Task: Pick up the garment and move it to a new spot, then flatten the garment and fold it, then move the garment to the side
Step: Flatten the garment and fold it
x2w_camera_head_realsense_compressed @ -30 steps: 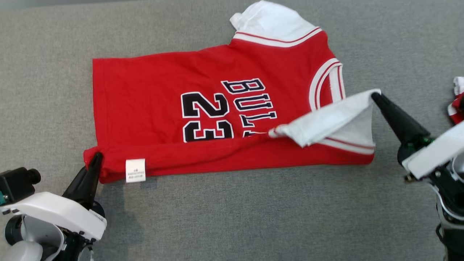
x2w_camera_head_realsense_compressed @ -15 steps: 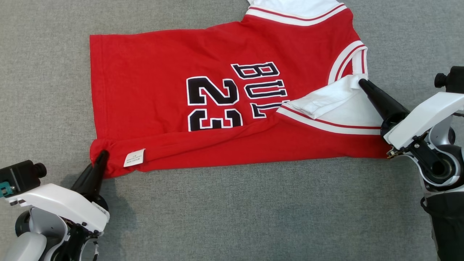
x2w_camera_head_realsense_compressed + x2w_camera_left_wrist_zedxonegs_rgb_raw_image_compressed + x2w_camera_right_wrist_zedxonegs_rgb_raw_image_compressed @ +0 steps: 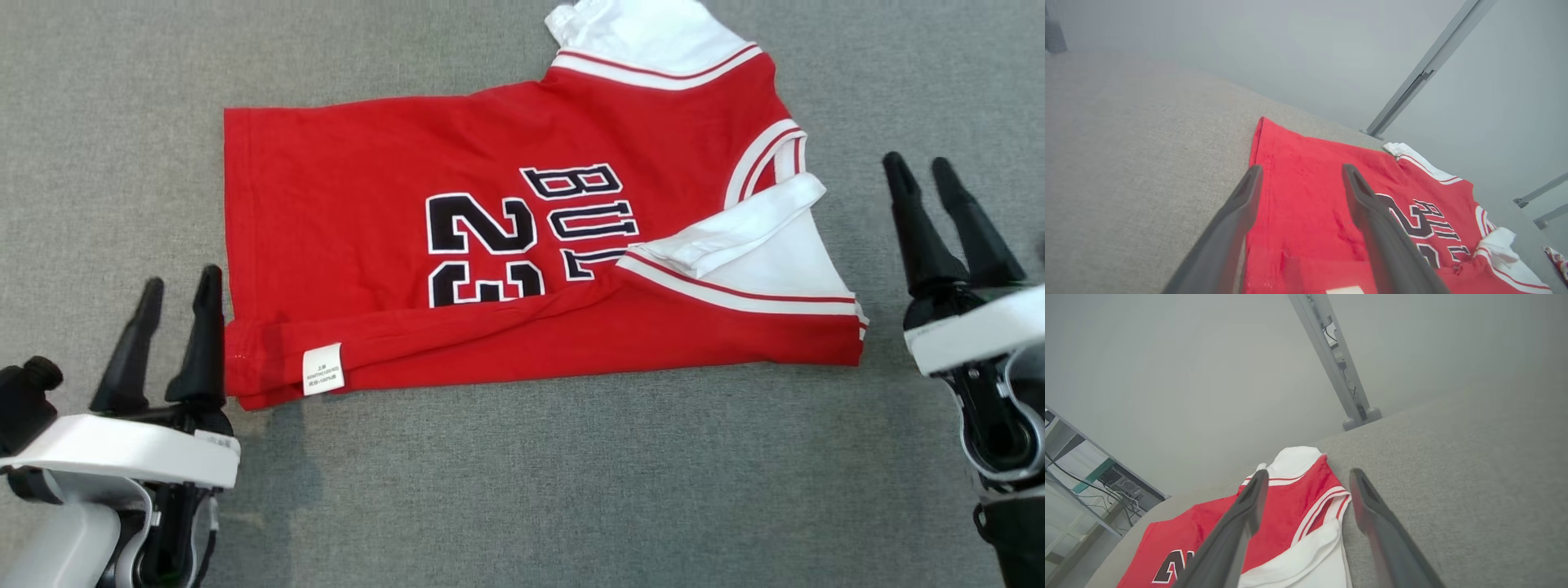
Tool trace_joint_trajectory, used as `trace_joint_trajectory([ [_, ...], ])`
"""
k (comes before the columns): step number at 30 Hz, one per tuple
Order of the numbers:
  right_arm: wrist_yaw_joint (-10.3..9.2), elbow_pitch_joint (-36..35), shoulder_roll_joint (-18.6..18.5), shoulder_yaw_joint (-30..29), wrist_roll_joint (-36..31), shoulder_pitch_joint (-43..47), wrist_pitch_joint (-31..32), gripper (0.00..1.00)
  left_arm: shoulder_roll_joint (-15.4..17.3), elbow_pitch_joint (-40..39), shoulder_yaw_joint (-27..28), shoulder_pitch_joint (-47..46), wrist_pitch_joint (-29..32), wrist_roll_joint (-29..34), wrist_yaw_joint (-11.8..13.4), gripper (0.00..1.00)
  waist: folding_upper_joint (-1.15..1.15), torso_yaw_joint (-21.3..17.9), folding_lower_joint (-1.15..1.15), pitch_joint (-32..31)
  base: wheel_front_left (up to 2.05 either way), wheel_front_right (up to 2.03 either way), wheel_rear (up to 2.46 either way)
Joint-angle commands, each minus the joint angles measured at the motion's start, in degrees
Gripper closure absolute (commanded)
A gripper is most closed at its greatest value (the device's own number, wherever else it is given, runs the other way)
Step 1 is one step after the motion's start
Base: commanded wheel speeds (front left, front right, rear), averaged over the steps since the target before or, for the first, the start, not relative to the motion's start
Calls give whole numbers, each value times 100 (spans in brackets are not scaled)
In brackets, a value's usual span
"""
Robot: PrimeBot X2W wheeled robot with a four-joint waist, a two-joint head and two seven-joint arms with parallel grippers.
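Evidently the folding is only partly done: the red jersey (image 3: pixel 506 245) lies flat across the middle of the grey table (image 3: pixel 571 490), its near long edge already turned up over the body in a narrow band, with a white care label (image 3: pixel 323 369) showing on that band. The near white sleeve (image 3: pixel 735 233) is tucked inward as a loose, rumpled flap. The far sleeve (image 3: pixel 645 33) lies spread beyond the far edge, so I judge that the far side's fold, the further folds and the move aside are all left to do. The left gripper (image 3: pixel 181 282) sits just beside the hem corner and the right gripper (image 3: pixel 918 162) near the collar end, clear of the cloth; both have jaws spread and hold nothing. The jersey is soft matte knit with white-and-red striped trim and black lettering outlined in white, and the table covering is coarse woven fabric.
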Motion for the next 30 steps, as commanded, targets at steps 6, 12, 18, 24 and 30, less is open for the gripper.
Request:
trace_joint_trajectory([
  [6,0,-490,-59,-133,-1156,539,-891,0,-185,-15,442,-192,-215,1056,179,0,0,-70,0,-254,0,0,0],
  [12,0,-742,182,-311,-2156,1105,-1241,0,-607,41,974,66,-216,2174,-61,0,0,-99,0,-398,0,0,0],
  [18,0,-768,373,-470,-2630,1464,-1323,0,-878,306,1255,295,-218,2777,-560,0,0,-81,0,-459,0,0,0],
  [24,0,-805,452,-514,-2709,1540,-1252,0,-1139,489,1362,426,-218,3023,-866,0,0,-41,0,-474,0,0,0],
  [30,0,-719,412,-485,-2723,1489,-1148,0,-1352,632,1293,494,-219,3129,-1018,0,0,64,0,-327,0,0,0],
])
